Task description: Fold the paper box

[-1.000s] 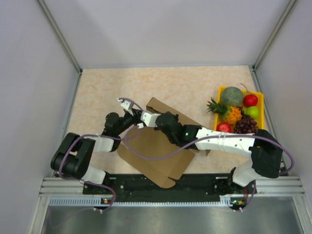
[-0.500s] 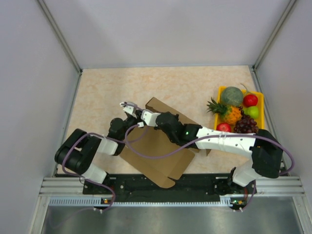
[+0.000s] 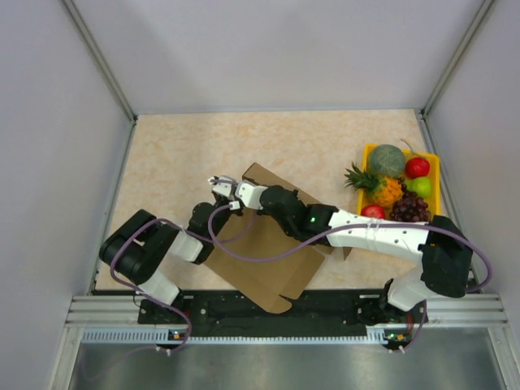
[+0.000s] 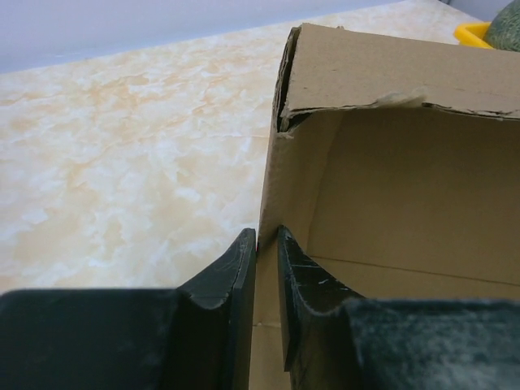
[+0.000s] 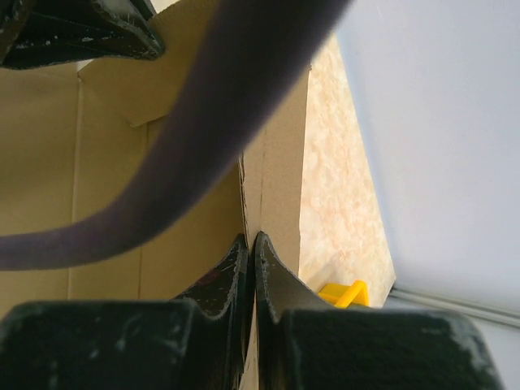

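Note:
The paper box (image 3: 268, 260) is brown cardboard, partly raised, lying mid-table between the arms. In the left wrist view its side wall (image 4: 272, 187) stands upright, with a torn-edged flap (image 4: 390, 77) leaning over the top. My left gripper (image 4: 268, 236) straddles that wall's near edge, one finger outside and one inside, with a narrow gap still showing. From above, the left gripper (image 3: 218, 185) sits at the box's far left corner. My right gripper (image 5: 250, 240) is shut on another upright wall (image 5: 280, 146); seen from above, the right gripper (image 3: 242, 195) is close beside the left one.
A yellow fruit tray (image 3: 431, 158) holding a pineapple, grapes, apples and a melon stands at the right wall; its rim shows as the tray (image 5: 345, 294). A purple cable (image 5: 187, 138) crosses the right wrist view. Grey walls enclose the marbled table (image 3: 179, 154).
My left gripper has turned a little at the box's corner, and its jaws have narrowed around the wall. The right arm holds its place, still gripping.

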